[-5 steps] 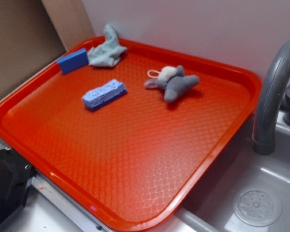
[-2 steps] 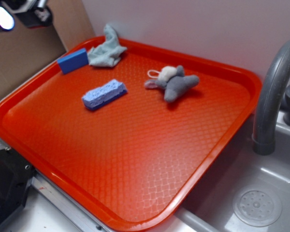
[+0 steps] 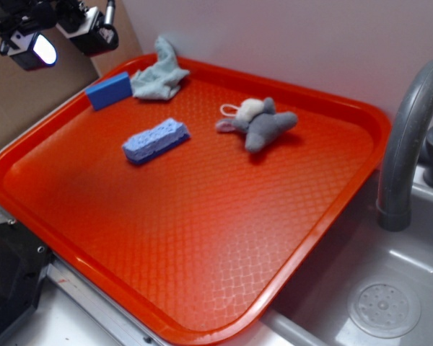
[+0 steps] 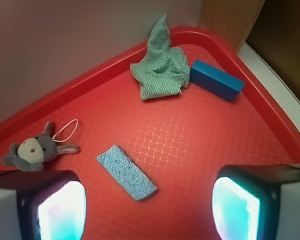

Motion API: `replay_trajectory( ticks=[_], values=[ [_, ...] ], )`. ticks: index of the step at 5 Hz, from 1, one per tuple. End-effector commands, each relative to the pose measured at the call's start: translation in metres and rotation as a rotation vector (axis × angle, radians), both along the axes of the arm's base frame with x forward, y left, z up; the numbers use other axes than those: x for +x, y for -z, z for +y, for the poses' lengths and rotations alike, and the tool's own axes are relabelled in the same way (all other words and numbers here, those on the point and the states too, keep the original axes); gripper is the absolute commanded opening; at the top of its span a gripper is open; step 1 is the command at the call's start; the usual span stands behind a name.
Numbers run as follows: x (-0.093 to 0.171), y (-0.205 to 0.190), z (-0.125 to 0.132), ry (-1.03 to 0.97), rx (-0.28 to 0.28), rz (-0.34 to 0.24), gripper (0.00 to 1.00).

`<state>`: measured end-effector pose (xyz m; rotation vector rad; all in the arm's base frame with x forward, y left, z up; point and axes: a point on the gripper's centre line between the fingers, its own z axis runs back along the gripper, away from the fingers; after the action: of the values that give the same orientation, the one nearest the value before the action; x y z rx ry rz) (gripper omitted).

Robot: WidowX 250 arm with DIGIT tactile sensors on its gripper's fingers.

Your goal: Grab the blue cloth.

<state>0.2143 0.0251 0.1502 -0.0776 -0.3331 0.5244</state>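
Blue cloth [image 4: 160, 70] crumpled in tray [image 4: 270, 130] corner, peak pointing toward wall, gripper [image 4: 147, 205] spread wide, holding nothing, no legible writing.

The blue cloth [image 3: 159, 75] lay crumpled in the red tray's [image 3: 332, 216] far corner, touching the dark blue sponge block [image 3: 108, 90]. The gripper [image 3: 54, 32] hovered above the tray's left edge, apart from the cloth.

Kitchen: sink [image 3: 390, 288], faucet [image 3: 408, 137].

Blue cloth [image 4: 160, 67] pale grey-green; tray [image 3: 202, 216] red, lattice-textured; sponge block [image 4: 216, 80] dark blue; plush toy [image 3: 263, 124] grey
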Motion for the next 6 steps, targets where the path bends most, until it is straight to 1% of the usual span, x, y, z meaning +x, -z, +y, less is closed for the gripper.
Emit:
replay_trajectory(
  ticks=[1, 2, 3, 4, 5, 6],
  values=[
    [0.001, -0.008, 0.009, -0.018, 0.003, -0.017, 1.0],
    [0.051, 0.025, 0.019, -0.073, 0.045, -0.014, 1.0],
    [0.085, 0.048, 0.023, -0.072, 0.104, -0.043, 1.0],
    [0.097, 0.06, 0.029, -0.053, 0.117, -0.083, 1.0],
    [0.115, 0.084, 0.03, -0.034, 0.152, -0.028, 1.0],
    [0.123, 0.098, 0.037, -0.032, 0.173, 0.015, 1.0]
  ],
)
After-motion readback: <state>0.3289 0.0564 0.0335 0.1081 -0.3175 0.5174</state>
